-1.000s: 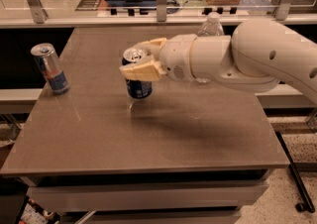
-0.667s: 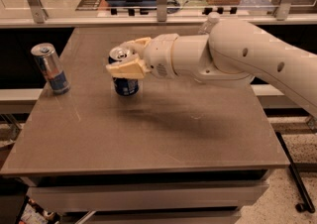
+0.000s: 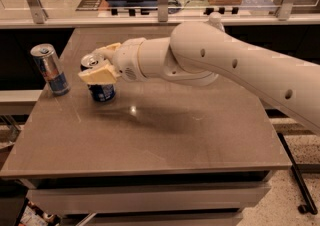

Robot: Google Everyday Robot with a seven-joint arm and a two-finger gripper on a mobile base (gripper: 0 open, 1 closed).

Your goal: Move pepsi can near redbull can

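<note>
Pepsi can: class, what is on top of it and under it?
The gripper clamps the pepsi can near its silver top, which shows between the fingers. Under it is the table. The near finger hides the upper label; the base can be seen standing on the table.

One table, one redbull can, and one pepsi can gripped by one tool near that redbull can.

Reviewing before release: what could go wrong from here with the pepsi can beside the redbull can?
1. The gripper holds the pepsi can by its upper part, jaws shut on it; an uneven release could tip it.
2. The redbull can, slim and tall, stands close beside it near the table edge; a move toward it might knock it off.
</note>
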